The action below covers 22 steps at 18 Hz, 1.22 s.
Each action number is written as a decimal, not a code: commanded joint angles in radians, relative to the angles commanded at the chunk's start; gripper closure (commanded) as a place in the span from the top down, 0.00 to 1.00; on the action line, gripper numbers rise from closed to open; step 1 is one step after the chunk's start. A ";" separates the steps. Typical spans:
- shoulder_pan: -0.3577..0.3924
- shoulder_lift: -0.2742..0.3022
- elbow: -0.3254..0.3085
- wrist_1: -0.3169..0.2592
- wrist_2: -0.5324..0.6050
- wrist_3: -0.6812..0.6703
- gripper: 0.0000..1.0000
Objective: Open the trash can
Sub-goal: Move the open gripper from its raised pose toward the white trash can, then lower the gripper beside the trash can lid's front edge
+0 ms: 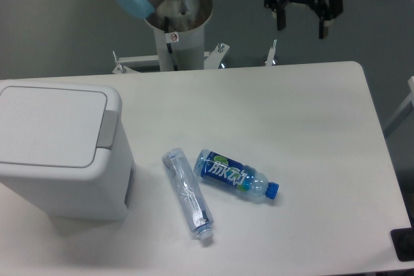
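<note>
Near the table's (310,127) front edge lie two bottles, a crushed clear one (188,193) and a blue-labelled one (235,176). The trash can (58,150) sits at the left edge, lid shut, grey push-bar (107,130) facing inward, likely for reach. Beyond the far edge hangs the pincer (303,25), fingers apart, empty.

Matt white plastic trash can (58,153), clear plastic bottles (187,200)

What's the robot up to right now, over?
Gripper open, empty, high beyond the table. Bin lid shut. Two bottles lying beside it, not blocking.
</note>
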 joint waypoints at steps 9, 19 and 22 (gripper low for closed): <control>-0.060 0.003 0.006 0.003 -0.034 -0.183 1.00; -0.265 -0.035 0.038 0.112 -0.100 -0.823 1.00; -0.336 -0.069 0.044 0.196 -0.117 -1.009 1.00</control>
